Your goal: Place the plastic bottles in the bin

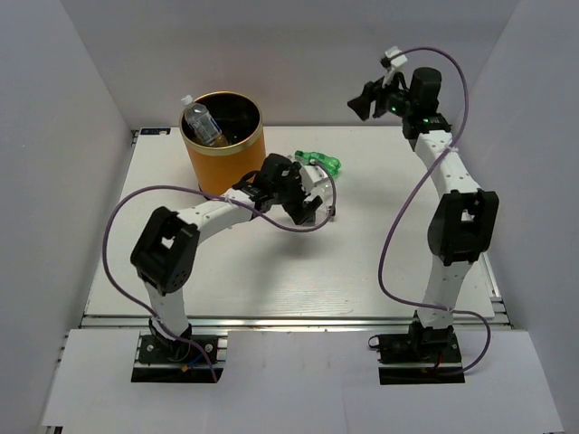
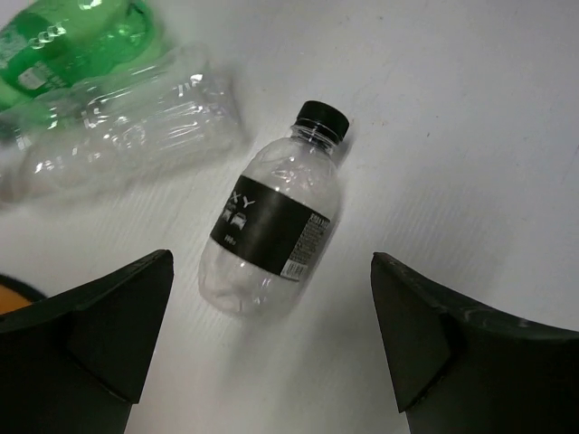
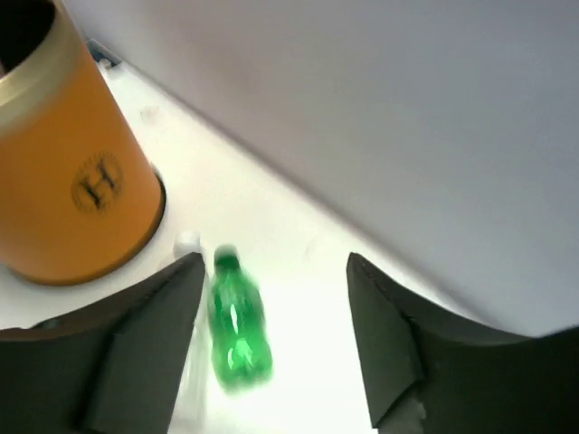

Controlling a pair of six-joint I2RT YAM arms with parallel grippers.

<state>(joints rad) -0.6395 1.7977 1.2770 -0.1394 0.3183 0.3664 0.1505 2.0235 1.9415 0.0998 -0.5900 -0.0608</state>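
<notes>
Clear bottle [image 2: 271,226] — black cap, black label — lying below left gripper [image 2: 271,262], jaws parted; right gripper [image 3: 273,262] parted too.

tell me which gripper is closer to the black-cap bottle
Left. The left gripper hangs open directly over the black-cap bottle; the right gripper is raised far off at the back right.

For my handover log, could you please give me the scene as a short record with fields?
bin: orange, upright; a white-capped bottle sticks out of it
on table: black-label bottle, clear bottle, green bottle, all lying down
left gripper: open, over the black-label bottle
right gripper: open, empty, raised
</notes>
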